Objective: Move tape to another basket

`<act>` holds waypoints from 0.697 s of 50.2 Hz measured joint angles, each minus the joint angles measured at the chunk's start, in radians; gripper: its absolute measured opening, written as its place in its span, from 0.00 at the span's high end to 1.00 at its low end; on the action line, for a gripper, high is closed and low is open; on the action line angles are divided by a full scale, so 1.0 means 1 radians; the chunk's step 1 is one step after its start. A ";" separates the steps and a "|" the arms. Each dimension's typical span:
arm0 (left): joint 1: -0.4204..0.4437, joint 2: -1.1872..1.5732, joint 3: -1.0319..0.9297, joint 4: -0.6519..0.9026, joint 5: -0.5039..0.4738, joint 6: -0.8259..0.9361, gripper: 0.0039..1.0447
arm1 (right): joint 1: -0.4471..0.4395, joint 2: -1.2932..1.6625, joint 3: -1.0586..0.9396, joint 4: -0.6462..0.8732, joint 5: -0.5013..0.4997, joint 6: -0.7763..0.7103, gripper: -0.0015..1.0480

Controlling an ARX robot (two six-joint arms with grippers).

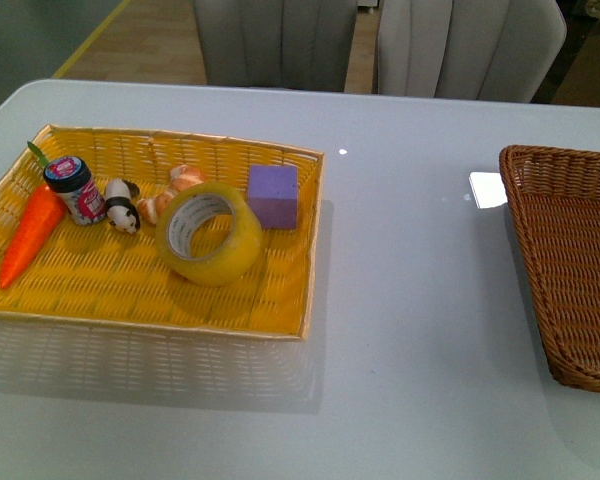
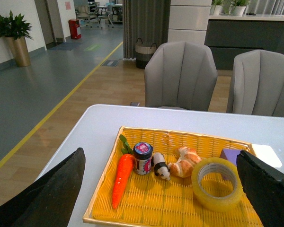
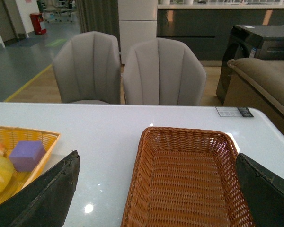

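White table (image 1: 410, 300) bears yellow tray (image 1: 314, 240) and brown basket (image 1: 580, 250), well apart.

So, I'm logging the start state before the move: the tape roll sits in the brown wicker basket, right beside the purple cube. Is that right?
Not quite. The tape roll sits in the yellow tray, not in the brown wicker basket. It is right beside the purple cube, as you said. The front view shows this.

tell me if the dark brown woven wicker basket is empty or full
Empty where visible: the dark brown wicker basket shows only bare weave inside; its near end is cropped.
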 joint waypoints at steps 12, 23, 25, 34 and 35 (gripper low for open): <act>0.000 0.000 0.000 0.000 0.000 0.000 0.08 | 0.000 0.000 0.000 0.000 0.000 0.000 0.09; 0.000 0.000 0.000 0.000 0.000 0.000 0.08 | 0.000 0.000 0.000 0.000 0.000 0.000 0.09; 0.000 0.000 0.000 0.000 0.000 0.000 0.08 | 0.000 0.000 0.000 0.000 0.000 0.000 0.09; 0.000 0.000 0.000 0.000 0.000 0.000 0.08 | 0.000 0.000 0.000 0.000 0.000 0.000 0.09; 0.000 0.000 0.000 0.000 0.000 0.000 0.08 | 0.000 0.000 0.000 0.000 0.000 0.000 0.09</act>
